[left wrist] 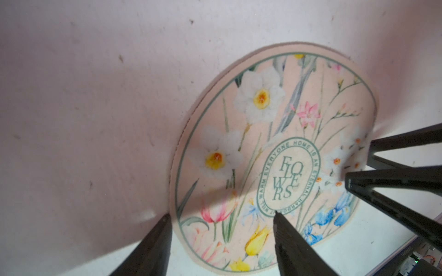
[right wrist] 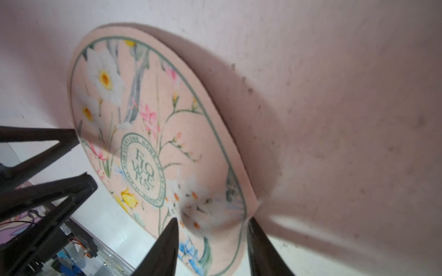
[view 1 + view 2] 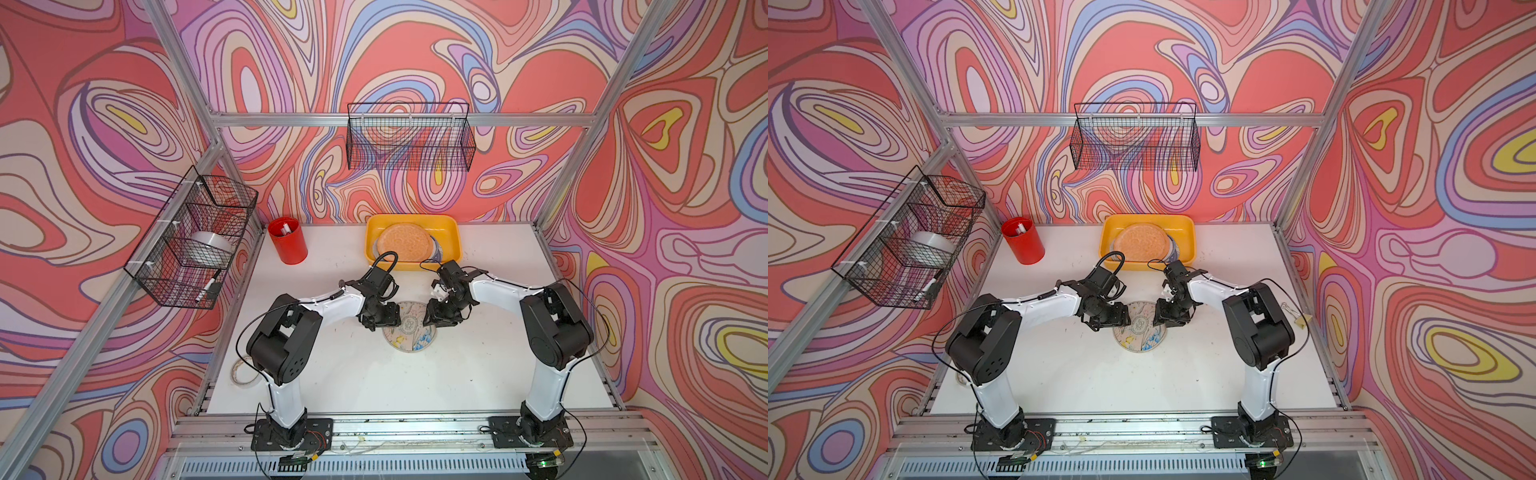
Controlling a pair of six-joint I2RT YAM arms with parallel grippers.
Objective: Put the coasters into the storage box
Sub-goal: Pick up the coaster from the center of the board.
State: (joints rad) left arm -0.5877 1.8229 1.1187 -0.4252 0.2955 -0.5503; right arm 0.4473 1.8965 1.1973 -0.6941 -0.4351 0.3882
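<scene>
Arms elbow outward, wrists pitched down at the floral coaster (image 3: pixel 409 332), flat on the table (image 3: pixel 365 378) before the storage box (image 3: pixel 451 239). The left gripper (image 1: pixel 221 213) straddles one rim, jaws apart; the right gripper (image 2: pixel 212 218) likewise opposite (rim puckers there).

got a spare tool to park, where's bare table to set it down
Bare: back right, between storage box and frame post; front, between floral coaster and the table edge. Crowded: middle, where left gripper and right gripper meet at that coaster.
</scene>
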